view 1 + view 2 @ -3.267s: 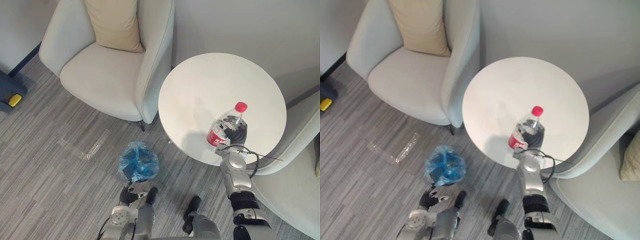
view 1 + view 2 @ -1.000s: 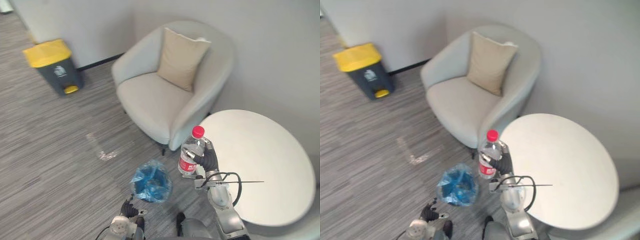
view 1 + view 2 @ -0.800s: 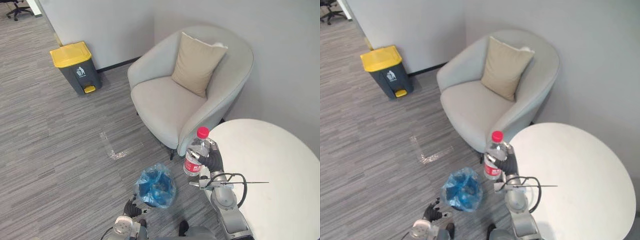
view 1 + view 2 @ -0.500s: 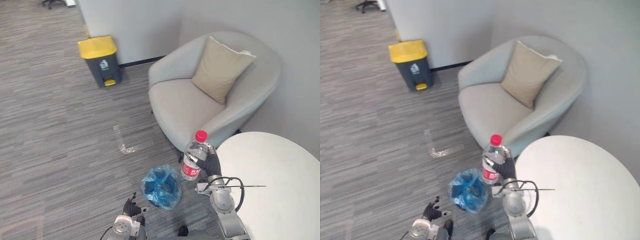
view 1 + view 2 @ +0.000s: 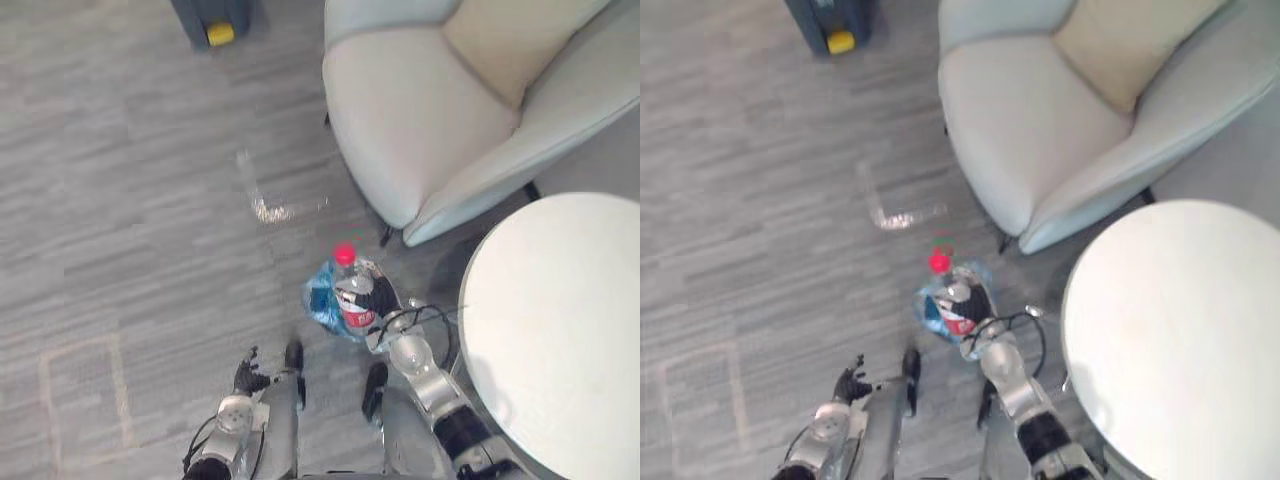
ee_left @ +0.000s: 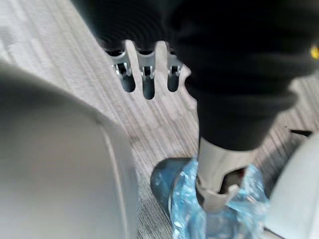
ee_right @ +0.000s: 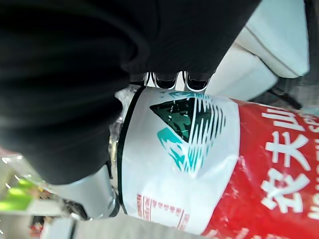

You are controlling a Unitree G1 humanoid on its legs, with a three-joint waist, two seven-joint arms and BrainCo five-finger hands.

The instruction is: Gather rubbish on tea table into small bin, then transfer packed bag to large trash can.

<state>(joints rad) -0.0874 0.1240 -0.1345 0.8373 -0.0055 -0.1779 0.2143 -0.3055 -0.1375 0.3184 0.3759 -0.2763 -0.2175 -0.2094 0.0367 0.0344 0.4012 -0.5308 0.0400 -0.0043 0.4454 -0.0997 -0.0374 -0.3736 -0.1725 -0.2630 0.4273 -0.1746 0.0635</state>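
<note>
Taking the small bin (image 5: 320, 300), lined with a blue bag and standing on the grey carpet floor (image 5: 120, 200), as reference: the pale armchair (image 5: 400, 130) with its beige cushion (image 5: 505, 40) stands beyond the bin; the round white table (image 5: 560, 330) stands just beside the bin on the robot's right; the dark large trash can (image 5: 205, 12) with a yellow pedal stands well beyond the bin toward the robot's left. The clear plastic bottle (image 5: 354, 297), red cap uppermost, is off the table and overlaps the bin in the head views. The right robot hand (image 5: 384, 296) holds the bottle, fingers (image 7: 167, 79) curled round its labelled body. The left robot hand (image 5: 247, 377) hangs near the bin on the robot's left, fingers relaxed and spread, holding nothing.
</note>
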